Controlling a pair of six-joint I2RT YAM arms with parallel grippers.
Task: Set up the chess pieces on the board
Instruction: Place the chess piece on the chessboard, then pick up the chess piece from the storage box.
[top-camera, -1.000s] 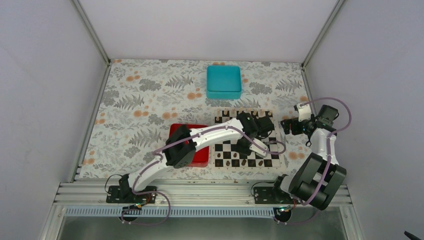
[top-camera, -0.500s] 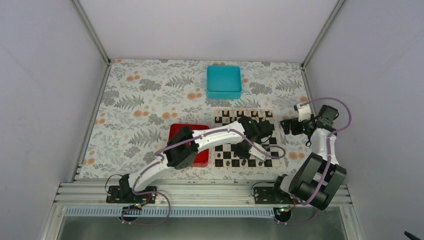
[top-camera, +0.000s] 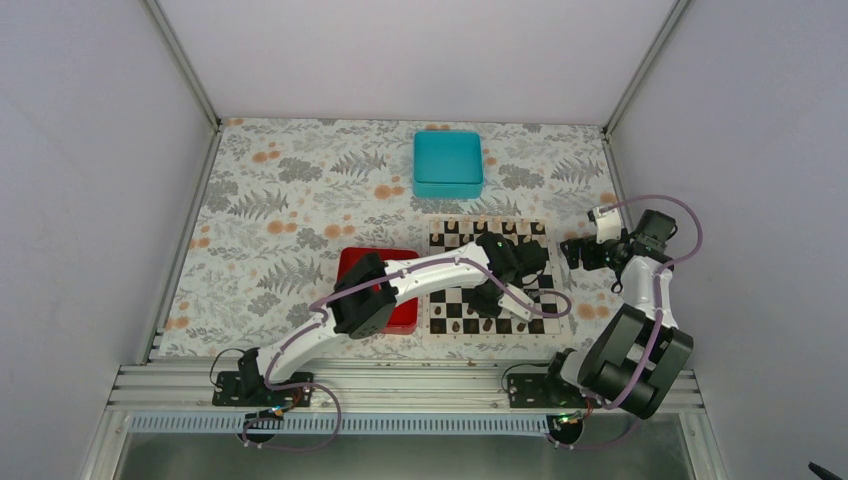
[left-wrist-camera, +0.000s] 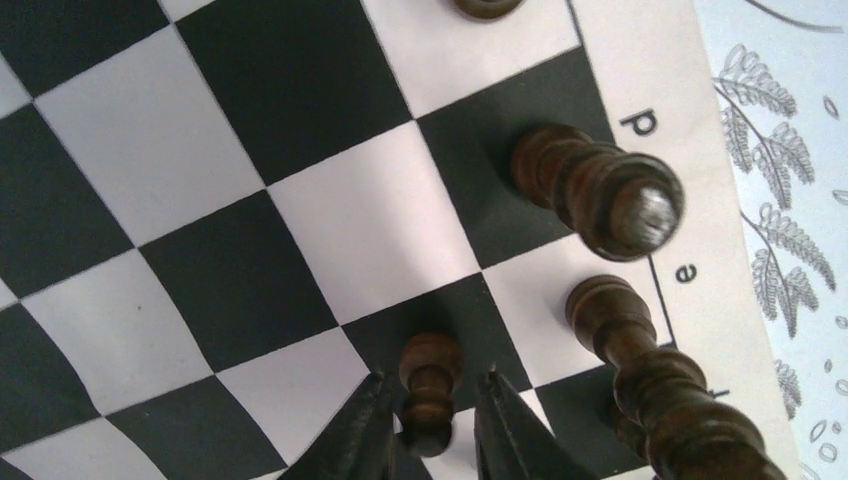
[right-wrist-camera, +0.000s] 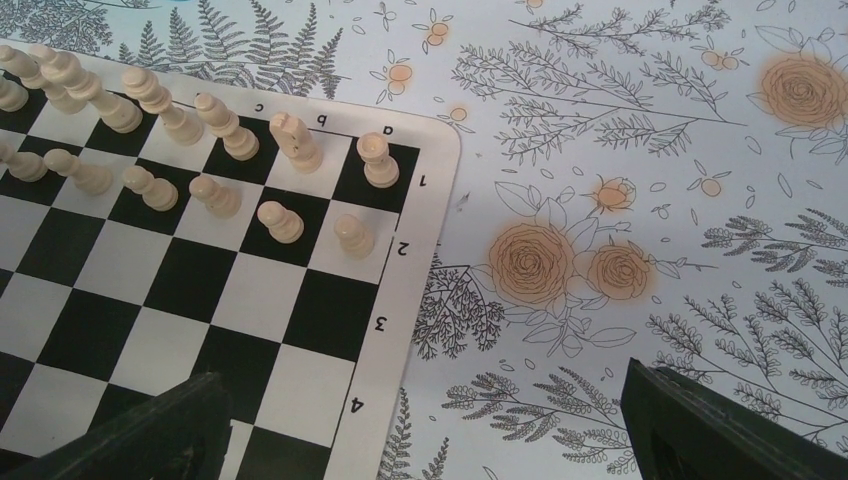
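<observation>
The left gripper (left-wrist-camera: 428, 445) points down at the chessboard (left-wrist-camera: 300, 90), its two dark fingers (left-wrist-camera: 365, 435) close on either side of a small dark brown pawn (left-wrist-camera: 430, 385). Whether they actually pinch the pawn cannot be told. The pawn is over a black square, one row in from the board's edge. Just to its right, along the white border by the printed letters d and e, stand two taller dark pieces (left-wrist-camera: 600, 190), with a third dark piece cut off at the top of the wrist view. In the overhead view this arm reaches across a red tray (top-camera: 395, 258) to the board's near rows, where a line of dark pieces shows.

The right gripper (right-wrist-camera: 420, 425) hangs beside the board's right edge with its fingers spread wide and nothing between them. To its left, cream pieces (right-wrist-camera: 210, 195) stand in two rows at ranks 1 and 2. A teal box (top-camera: 448, 163) sits beyond the board on the floral tablecloth (top-camera: 280, 200).
</observation>
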